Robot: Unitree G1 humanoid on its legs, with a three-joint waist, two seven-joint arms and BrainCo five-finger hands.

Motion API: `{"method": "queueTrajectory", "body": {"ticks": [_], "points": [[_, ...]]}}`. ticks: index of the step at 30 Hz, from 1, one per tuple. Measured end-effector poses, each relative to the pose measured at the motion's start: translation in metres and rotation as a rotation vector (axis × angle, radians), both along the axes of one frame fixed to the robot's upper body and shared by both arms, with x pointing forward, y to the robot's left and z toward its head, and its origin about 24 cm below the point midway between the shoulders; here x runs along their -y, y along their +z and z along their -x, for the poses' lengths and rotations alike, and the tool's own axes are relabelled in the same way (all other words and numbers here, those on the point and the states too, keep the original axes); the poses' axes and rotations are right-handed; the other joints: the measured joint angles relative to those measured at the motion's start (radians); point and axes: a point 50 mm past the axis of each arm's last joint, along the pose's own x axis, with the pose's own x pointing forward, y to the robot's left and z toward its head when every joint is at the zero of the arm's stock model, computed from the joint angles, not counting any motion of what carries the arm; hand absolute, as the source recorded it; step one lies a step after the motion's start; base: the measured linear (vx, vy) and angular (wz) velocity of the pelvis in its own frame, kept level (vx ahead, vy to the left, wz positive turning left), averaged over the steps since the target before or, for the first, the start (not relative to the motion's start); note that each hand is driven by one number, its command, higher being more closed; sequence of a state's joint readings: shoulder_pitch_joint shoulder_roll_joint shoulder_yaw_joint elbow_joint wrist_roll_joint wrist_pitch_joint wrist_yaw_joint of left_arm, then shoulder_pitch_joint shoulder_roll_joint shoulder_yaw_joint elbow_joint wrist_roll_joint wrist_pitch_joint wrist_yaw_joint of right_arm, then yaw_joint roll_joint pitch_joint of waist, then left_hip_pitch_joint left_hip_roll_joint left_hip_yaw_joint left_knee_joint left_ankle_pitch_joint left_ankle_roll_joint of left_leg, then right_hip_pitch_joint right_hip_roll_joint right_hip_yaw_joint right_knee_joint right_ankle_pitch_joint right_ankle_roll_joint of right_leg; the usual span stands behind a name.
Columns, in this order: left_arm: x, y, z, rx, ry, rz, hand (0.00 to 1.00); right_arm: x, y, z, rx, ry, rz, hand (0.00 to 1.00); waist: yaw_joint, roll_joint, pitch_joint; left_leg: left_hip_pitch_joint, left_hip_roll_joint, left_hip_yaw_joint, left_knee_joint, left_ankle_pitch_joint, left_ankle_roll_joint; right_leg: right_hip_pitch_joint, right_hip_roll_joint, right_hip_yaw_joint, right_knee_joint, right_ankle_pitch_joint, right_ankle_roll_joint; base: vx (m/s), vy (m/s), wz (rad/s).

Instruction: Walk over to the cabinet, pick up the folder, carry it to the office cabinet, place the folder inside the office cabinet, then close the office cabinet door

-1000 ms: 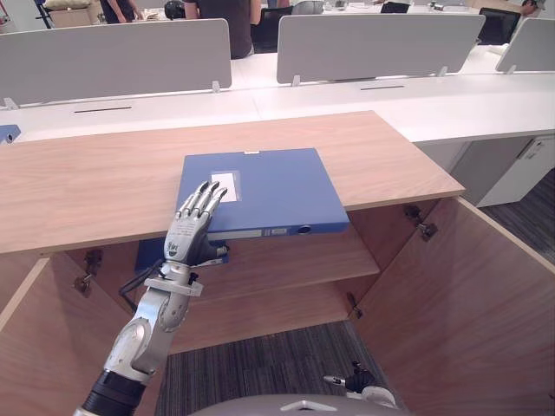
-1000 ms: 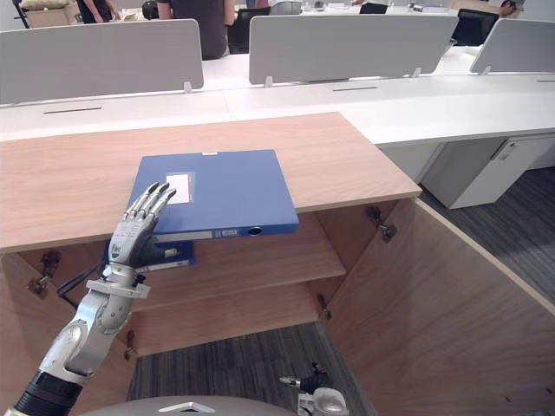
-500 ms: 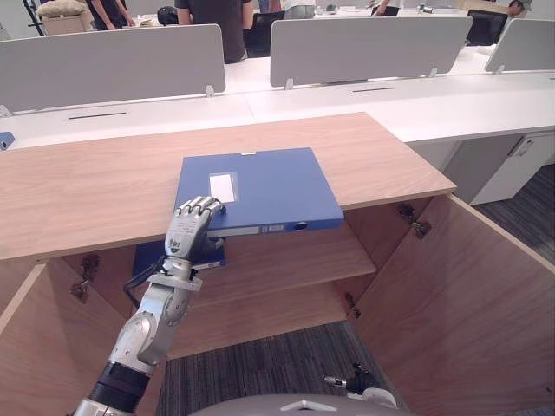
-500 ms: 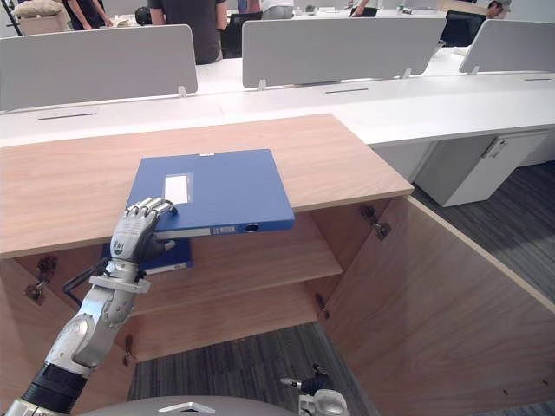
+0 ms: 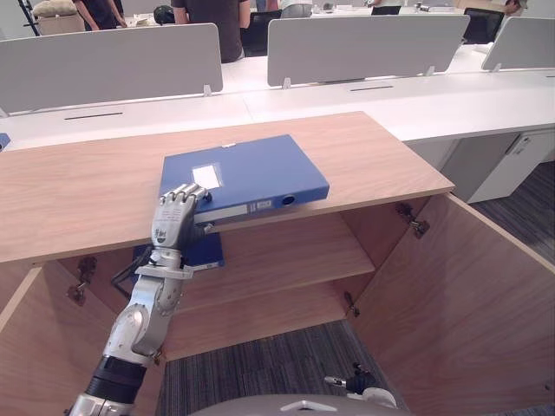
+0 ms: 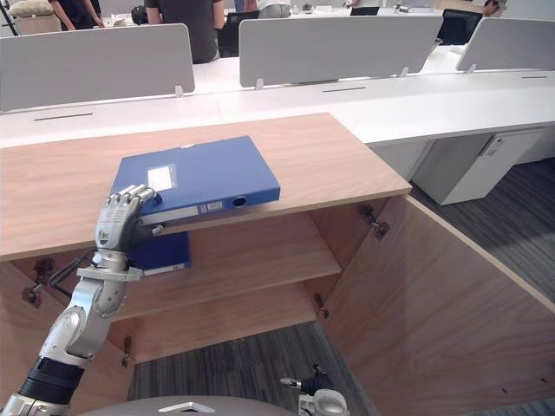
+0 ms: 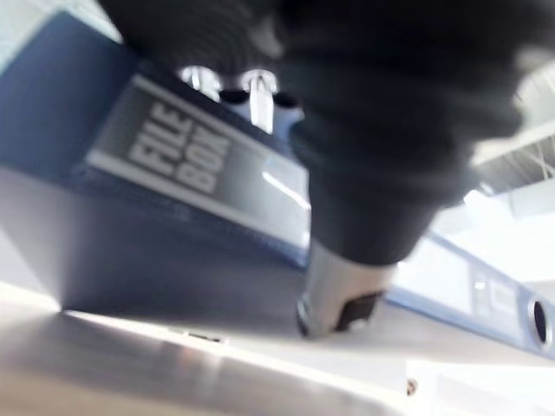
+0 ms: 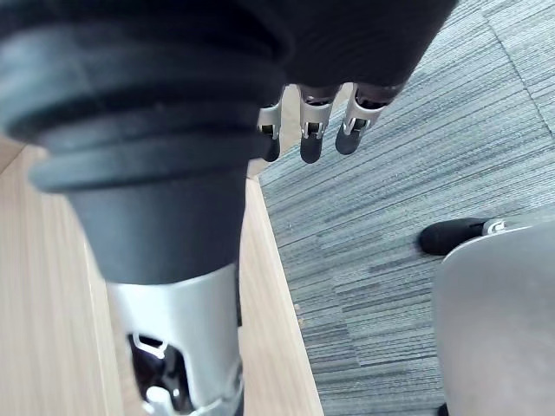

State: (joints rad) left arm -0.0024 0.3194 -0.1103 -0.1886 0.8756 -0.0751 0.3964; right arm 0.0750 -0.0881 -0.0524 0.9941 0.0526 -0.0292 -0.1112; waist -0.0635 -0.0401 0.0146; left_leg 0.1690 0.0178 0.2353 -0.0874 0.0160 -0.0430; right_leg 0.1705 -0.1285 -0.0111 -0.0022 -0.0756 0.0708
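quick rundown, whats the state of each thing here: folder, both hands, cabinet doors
folder: closed, tilted, near edge lifted off the cabinet top, near corner gripped
left hand: shut on the folder, thumb underneath
right hand: open, holding nothing
right cabinet door: open
left cabinet door: open
second blue folder: lying on the shelf inside

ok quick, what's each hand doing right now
left hand: shut on the folder, at its near corner
right hand: open, holding nothing
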Motion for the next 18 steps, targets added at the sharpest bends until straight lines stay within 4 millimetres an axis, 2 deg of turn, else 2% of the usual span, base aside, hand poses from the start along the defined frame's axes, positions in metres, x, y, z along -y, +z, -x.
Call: {"method": "queueTrajectory", "body": {"ticks": [5, 9, 13, 18], "points": [[0.001, 0.019, 0.018, 0.091, -0.010, 0.205, 1.00, -0.002, 0.005, -0.001, 0.054, -0.021, -0.015, 0.00, 0.005, 0.006, -0.004, -0.011, 0.005, 0.012, 0.000, 0.001, 0.000, -0.033, 0.006, 0.023, 0.028, 0.001, 0.001, -0.03, -0.027, -0.11], [0.000, 0.032, 0.030, 0.166, -0.025, 0.322, 1.00, -0.008, 0.014, -0.011, 0.151, -0.049, -0.042, 0.00, 0.004, 0.008, -0.003, -0.010, 0.008, 0.012, 0.000, 0.005, 0.003, -0.039, 0.010, 0.025, 0.045, 0.002, 0.002, -0.06, -0.030, -0.02], [-0.005, 0.045, 0.045, 0.263, -0.019, 0.480, 1.00, -0.017, 0.036, -0.034, 0.316, -0.045, -0.065, 0.00, 0.006, 0.022, 0.007, -0.019, 0.008, 0.011, -0.001, 0.004, 0.008, -0.057, 0.012, 0.025, 0.061, 0.003, 0.001, -0.10, -0.026, -0.01], [-0.015, 0.056, 0.065, 0.371, 0.029, 0.624, 1.00, -0.025, 0.073, -0.058, 0.550, -0.071, -0.102, 0.00, 0.009, 0.038, 0.021, -0.028, 0.009, 0.006, 0.000, 0.012, 0.007, -0.072, 0.013, 0.026, 0.063, 0.000, -0.001, -0.07, -0.020, 0.00]]}}
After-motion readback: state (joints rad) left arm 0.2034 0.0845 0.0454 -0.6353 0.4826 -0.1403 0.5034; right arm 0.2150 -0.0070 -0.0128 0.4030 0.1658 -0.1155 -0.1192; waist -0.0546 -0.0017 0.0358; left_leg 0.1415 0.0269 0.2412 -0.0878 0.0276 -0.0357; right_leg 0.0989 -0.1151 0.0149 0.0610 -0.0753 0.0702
